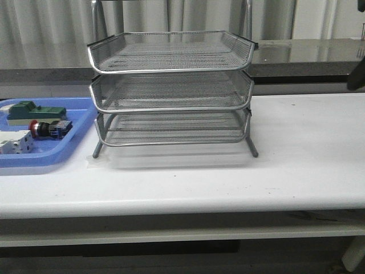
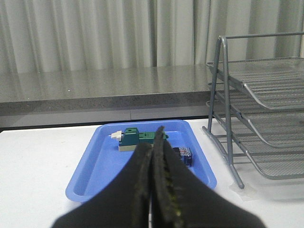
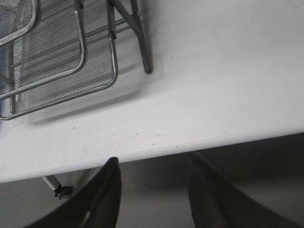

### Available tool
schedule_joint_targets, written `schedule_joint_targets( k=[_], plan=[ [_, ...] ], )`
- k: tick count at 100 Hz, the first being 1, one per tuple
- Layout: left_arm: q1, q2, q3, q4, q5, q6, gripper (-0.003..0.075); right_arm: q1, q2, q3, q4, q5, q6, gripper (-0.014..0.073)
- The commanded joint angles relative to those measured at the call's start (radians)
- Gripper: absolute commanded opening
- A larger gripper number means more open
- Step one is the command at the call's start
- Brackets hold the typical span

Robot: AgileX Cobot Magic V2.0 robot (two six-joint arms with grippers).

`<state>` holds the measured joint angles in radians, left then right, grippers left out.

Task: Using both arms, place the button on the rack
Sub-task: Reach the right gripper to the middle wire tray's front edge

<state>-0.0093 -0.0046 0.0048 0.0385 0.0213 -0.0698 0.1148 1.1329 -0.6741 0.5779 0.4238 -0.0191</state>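
Stood before pale pleated curtains (image 1: 51,28): long white matte table (image 1: 308,148), with grey speckled stone ledge (image 1: 308,54) directly behind it. Lay under soft, even light, faintly mirrored along that ledge.

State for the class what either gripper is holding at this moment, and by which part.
Nothing is held. The left gripper is shut on nothing, the right gripper is open and empty, and the button lies in the blue tray.

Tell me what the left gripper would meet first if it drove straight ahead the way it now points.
Probably the stone ledge or the curtains. The shut left gripper points level, over the blue tray, in line with the green block and just left of the button. The ledge's height is unclear, so whether it strikes the ledge or the curtains first cannot be told.
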Motion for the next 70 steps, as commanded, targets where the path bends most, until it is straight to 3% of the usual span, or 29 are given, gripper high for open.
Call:
schedule_joint_targets(
  k=[1, 22, 70],
  plan=[
    [-0.01, -0.031, 0.032, -0.002, -0.079, -0.01, -0.002, 0.032, 0.02, -0.037, 0.079, -0.092, -0.052, 0.0375],
    [-0.01, -0.031, 0.032, -0.002, -0.079, -0.01, -0.002, 0.103, 0.141, -0.073, 0.251, -0.163, -0.186, 0.0375],
    [-0.01, -0.031, 0.032, -0.002, -0.079, -0.01, -0.002, 0.113, 0.454, -0.359, 0.526, -0.084, -0.431, 0.0375]
  ],
)
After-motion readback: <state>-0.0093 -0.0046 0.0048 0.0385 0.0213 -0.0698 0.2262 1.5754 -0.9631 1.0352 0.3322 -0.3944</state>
